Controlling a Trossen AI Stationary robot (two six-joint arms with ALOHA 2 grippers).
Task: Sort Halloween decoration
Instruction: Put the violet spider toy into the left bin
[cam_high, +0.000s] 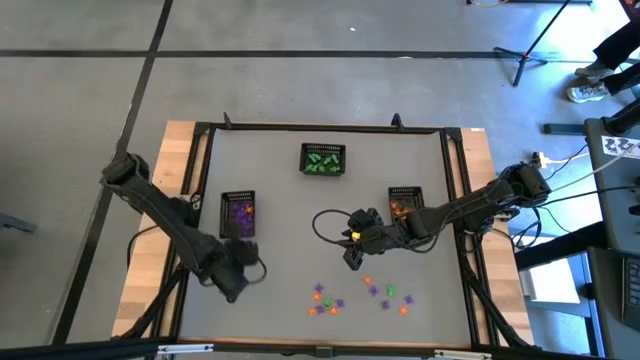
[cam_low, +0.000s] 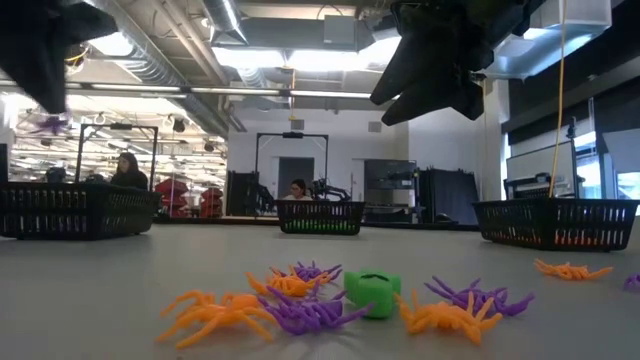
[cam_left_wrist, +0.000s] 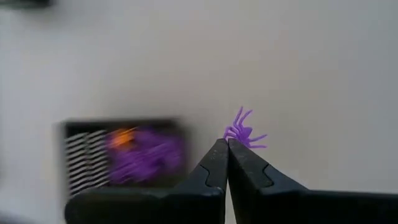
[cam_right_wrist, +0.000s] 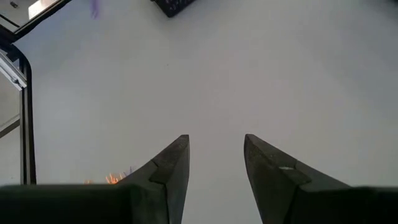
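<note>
Left hand (cam_left_wrist: 227, 144), fingers pinched together on a purple spider (cam_left_wrist: 245, 132), hangs above the surface (cam_high: 290, 210) near the basket of purple pieces (cam_high: 239, 214) (presumably its destination, since that basket holds mostly purple). Right hand (cam_right_wrist: 215, 152), fingers parted and holding nothing, hovers mid-surface just beyond the unsorted Halloween decoration (cam_high: 360, 294), a loose scatter of purple, orange and green trinkets at the near edge, well placed for another pick.
</note>
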